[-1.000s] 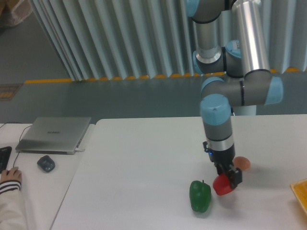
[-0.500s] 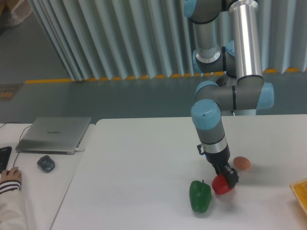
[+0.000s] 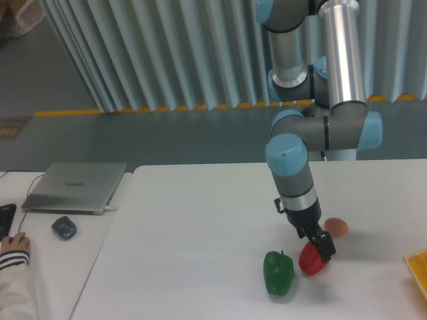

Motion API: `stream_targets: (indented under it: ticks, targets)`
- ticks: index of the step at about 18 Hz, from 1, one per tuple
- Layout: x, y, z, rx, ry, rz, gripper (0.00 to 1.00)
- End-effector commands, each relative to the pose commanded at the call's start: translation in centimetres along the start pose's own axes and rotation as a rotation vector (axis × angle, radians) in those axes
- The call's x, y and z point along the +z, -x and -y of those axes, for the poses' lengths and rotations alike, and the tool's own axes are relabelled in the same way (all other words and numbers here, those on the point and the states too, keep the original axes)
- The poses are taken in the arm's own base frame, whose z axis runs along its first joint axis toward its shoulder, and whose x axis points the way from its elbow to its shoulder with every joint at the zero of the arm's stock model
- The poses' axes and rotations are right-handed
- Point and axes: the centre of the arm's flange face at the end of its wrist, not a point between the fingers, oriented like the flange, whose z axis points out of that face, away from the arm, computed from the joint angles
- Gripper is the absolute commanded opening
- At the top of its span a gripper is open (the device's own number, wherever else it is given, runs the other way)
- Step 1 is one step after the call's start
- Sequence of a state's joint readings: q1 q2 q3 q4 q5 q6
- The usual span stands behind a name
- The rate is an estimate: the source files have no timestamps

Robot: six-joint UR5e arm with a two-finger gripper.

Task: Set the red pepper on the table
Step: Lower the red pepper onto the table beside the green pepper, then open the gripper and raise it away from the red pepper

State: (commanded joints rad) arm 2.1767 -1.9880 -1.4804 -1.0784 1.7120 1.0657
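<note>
Hand (image 3: 319, 246) tilted down, open at the top of red pepper (image 3: 312, 259), which sits low at the bench (image 3: 193, 227) surface, contact unclear. Green pepper (image 3: 278, 273) just beside it on the camera-left, orange-pink egg (image 3: 336, 227) near behind on the right, yellow thing (image 3: 419, 269) at the right edge. Side desk holds laptop (image 3: 75, 187), mouse (image 3: 64, 228), a person's hand (image 3: 15, 245).
</note>
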Motion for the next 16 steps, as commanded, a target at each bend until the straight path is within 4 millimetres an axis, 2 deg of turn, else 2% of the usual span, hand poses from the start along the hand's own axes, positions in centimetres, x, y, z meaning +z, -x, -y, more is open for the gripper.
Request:
stream_targets:
  ticks: [4, 8, 10, 16]
  targets:
    - [-1.3, 0.0, 0.2, 0.081, -0.046, -0.006, 1.00]
    - [-3.4, -0.9, 0.3, 0.146, -0.084, -0.057, 1.00]
    - [-4.5, -1.8, -0.3, 0.155, -0.091, -0.136, 1.00]
    - [-4.2, -2.6, -0.9, 0.197, -0.072, -0.177, 1.00]
